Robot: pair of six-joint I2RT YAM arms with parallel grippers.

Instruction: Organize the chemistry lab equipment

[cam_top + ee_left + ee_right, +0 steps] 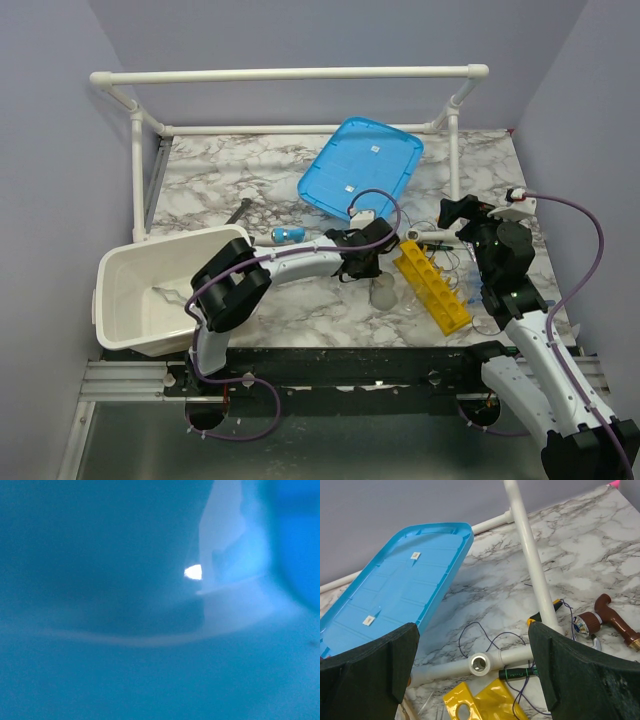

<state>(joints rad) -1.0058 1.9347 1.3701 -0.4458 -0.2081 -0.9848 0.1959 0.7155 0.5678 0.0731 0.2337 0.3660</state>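
Note:
The yellow holed test-tube rack [432,285] lies at front right; its end shows in the right wrist view [485,702]. A clear beaker [383,292] stands left of it. A small blue item [288,235] lies mid-table. My left gripper [366,222] is at the near edge of the tilted blue lid [362,165]; the left wrist view shows only blurred blue lid [125,645], fingers hidden. My right gripper [452,212] [475,675] is open and empty above the rack's far end, over a white pipe stand [480,664]. Tongs, flask and sticks are not clearly seen.
The big white tub [150,290] sits at front left. A white pipe frame [290,75] borders the back. A black pen [520,672], purple wire [480,630] and a brown-handled tool [607,620] lie near the stand. The lid [395,590] is raised on one side.

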